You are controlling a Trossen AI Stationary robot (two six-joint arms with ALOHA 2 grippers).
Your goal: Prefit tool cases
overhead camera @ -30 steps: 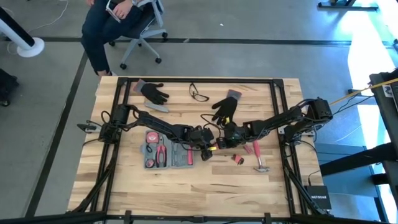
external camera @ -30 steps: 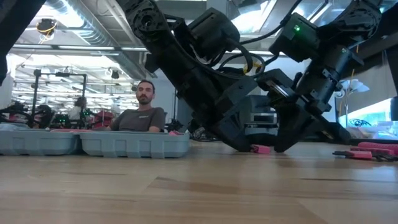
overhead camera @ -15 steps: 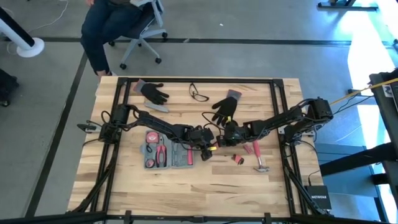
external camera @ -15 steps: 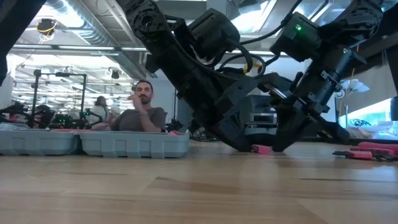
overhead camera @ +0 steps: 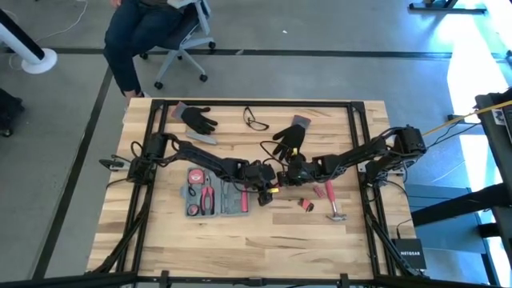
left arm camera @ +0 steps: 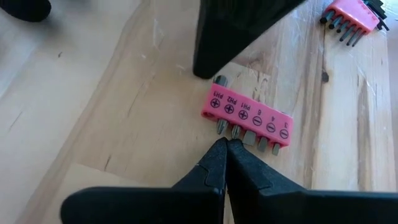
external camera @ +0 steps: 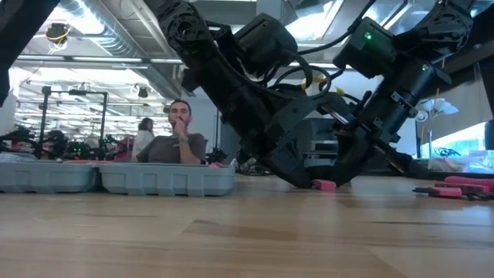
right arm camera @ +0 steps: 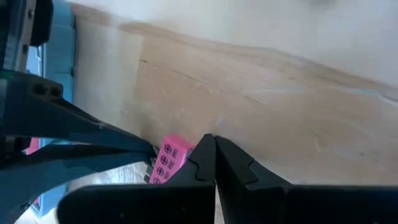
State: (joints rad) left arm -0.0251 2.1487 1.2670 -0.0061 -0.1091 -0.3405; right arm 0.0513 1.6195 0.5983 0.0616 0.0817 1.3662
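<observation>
The tool case (overhead camera: 216, 194) lies open on the table, blue-grey, with pink-handled tools in its recesses. To its right a pink bit holder (left arm camera: 247, 116) with a row of screwdriver bits lies flat on the wood. My left gripper (left arm camera: 225, 144) is shut, its tips at the side where the bits stick out. My right gripper (right arm camera: 211, 140) is shut too and comes down at the holder's opposite long side, near one end. In the high view the two grippers (overhead camera: 270, 192) (overhead camera: 286, 184) meet at the table's middle. My left gripper has its shut fingertips against the bit ends (left arm camera: 231, 132) that stick out of the holder's long side, slanting down from the table's left. The holder lies flat on the table. My right gripper sets its shut fingertips (left arm camera: 208, 68) down at the holder's other long side, by its end bit (left arm camera: 219, 81), slanting down from the table's right; whether it touches the holder I cannot tell.
Two black gloves (overhead camera: 198, 118) (overhead camera: 290, 138), glasses (overhead camera: 256, 122) and a slim grey bar (overhead camera: 202, 138) lie toward the far edge. A pink hex-key set (overhead camera: 306, 204) and a hammer (overhead camera: 332, 204) lie right of the grippers. A person sits on a chair (overhead camera: 180, 32) beyond the table.
My right gripper has tipped a little in place, still shut. The bit holder and my left gripper have stayed where they were.
</observation>
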